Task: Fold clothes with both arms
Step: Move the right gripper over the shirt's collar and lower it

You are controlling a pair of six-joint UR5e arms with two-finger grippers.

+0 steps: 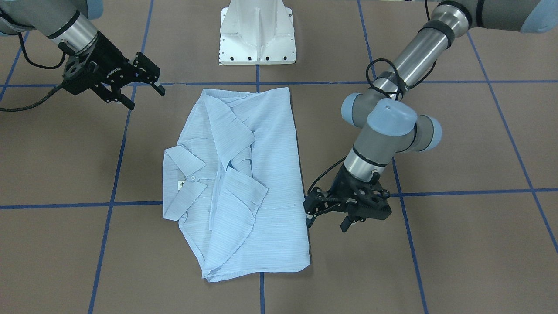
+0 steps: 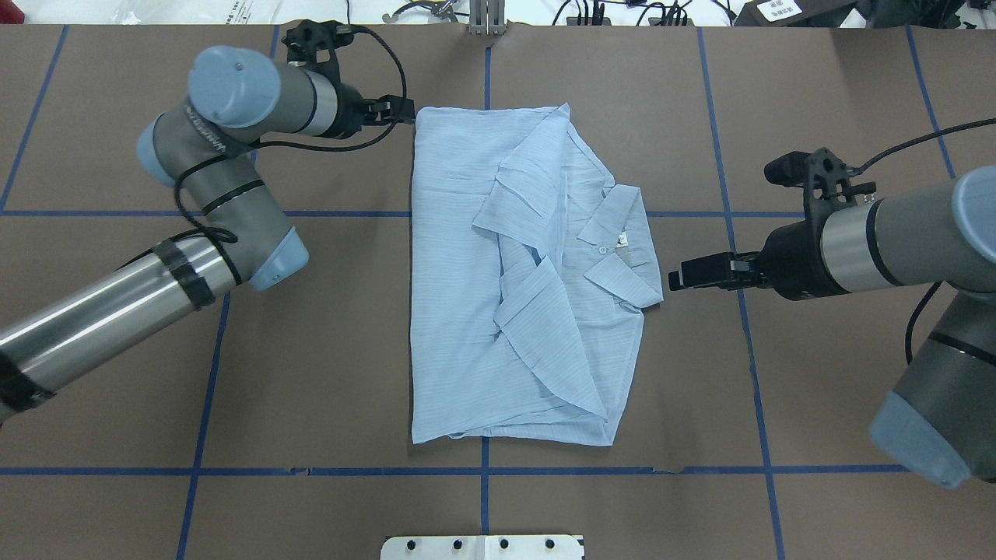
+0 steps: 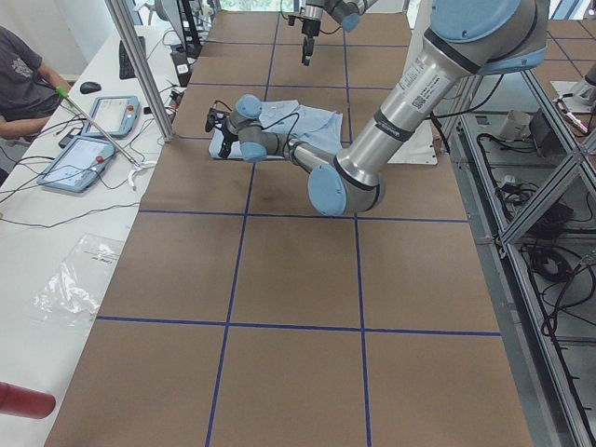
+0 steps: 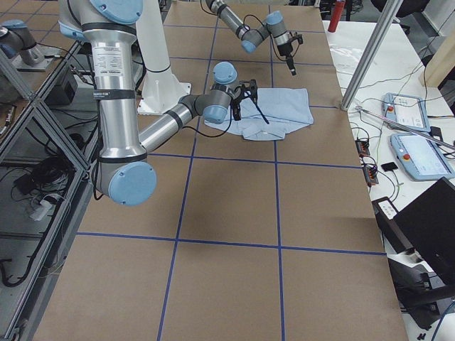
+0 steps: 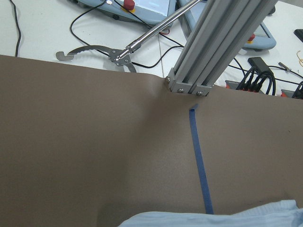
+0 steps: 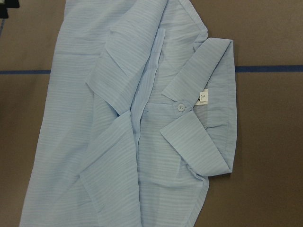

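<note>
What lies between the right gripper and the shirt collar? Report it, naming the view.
Only bare brown table; the overhead view shows a narrow strip between right gripper and shirt collar.

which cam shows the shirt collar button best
The right wrist-mounted view: the collar button is close and sharp, beside a white tag. Overhead and front-facing views show it tiny; the side and left wrist views do not show it.

even, bright overhead light, soft faint shadows, all views sharp.
</note>
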